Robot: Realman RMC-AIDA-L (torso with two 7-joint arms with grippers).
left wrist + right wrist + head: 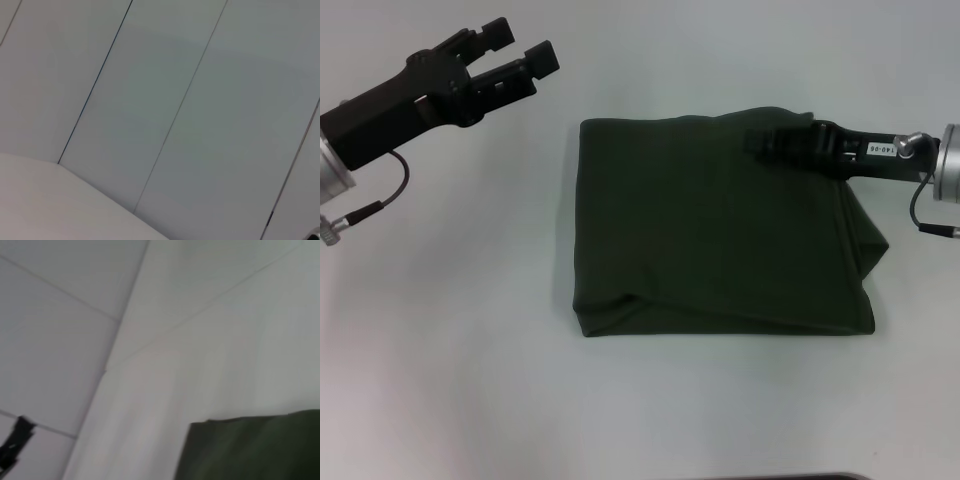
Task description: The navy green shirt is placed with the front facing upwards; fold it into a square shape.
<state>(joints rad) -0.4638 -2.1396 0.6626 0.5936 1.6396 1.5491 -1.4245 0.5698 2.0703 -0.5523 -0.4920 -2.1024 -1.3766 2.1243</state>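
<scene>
While the left claw [520, 52] gapes, only head view shows right claw [760, 143] (grip unclear) on shirt [710, 240].

We cannot see any lettering, collar or tag on the navy green shirt [720, 240]; its folded layers hide them. The right gripper [760, 143] lies over the shirt's far right corner, dark on dark, so we cannot read its finger state. Both arms are cut off by the head view's side edges. In the right wrist view only a blurred corner of shirt shows, cropped by the frame.
</scene>
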